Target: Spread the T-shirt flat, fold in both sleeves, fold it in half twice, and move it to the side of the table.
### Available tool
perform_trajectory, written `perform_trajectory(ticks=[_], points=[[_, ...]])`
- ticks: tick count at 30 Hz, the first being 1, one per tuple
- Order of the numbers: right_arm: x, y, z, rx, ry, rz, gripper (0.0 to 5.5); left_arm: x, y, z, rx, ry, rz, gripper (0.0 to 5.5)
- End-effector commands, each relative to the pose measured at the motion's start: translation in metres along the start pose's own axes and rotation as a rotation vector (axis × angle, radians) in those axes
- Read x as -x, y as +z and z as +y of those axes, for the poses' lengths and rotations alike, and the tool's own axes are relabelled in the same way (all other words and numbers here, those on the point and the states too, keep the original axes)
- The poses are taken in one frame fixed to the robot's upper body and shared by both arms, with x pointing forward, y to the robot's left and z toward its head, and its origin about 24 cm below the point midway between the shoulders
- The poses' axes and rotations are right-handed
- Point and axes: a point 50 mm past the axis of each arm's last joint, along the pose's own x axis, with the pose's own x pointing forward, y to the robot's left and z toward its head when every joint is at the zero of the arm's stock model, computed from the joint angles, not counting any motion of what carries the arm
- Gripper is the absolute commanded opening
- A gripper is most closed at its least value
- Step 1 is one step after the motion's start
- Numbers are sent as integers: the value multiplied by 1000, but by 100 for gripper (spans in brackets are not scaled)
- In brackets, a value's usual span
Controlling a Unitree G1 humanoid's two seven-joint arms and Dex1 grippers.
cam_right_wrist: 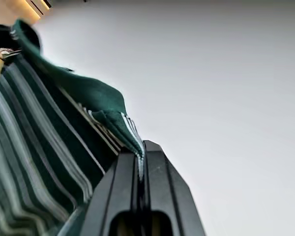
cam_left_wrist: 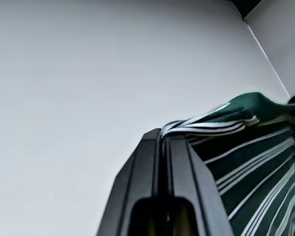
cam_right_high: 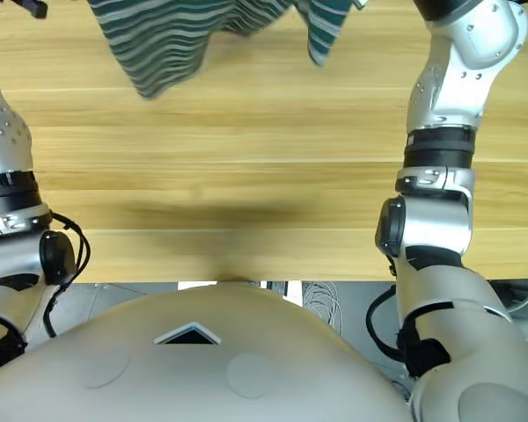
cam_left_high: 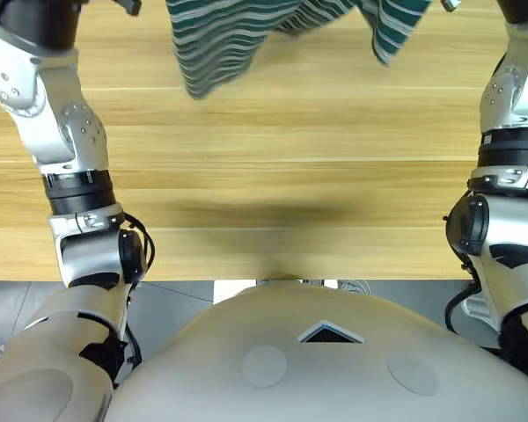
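Over the desk (cam_left_high: pixel 273 176), left hand (cam_left_wrist: pixel 162 136) and right hand (cam_right_wrist: pixel 140 153) are clamping the T-shirt (cam_left_high: pixel 238 35) aloft, presumably for spreading.

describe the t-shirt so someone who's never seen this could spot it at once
Start at the light wooden table; over its far part hangs the T-shirt, held up between the two arms. The left gripper and right gripper are each shut on a pinch of its edge. It is the one cloth item, dark green with thin white stripes.
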Motion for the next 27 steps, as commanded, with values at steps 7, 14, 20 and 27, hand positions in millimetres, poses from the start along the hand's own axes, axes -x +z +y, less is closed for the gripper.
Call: perform_trajectory(ticks=[7,14,20,27], points=[[-117,-13,-54,-62,-159,352,0,-107,-40,60,-15,98,369,1],[-125,-15,-69,-41,-279,553,0,-141,-19,74,-115,200,451,1],[-87,-47,-58,-77,-237,690,0,-136,-29,68,-111,167,481,1],[-7,-98,-4,-199,8,835,0,-43,-113,9,-43,-267,727,1]])
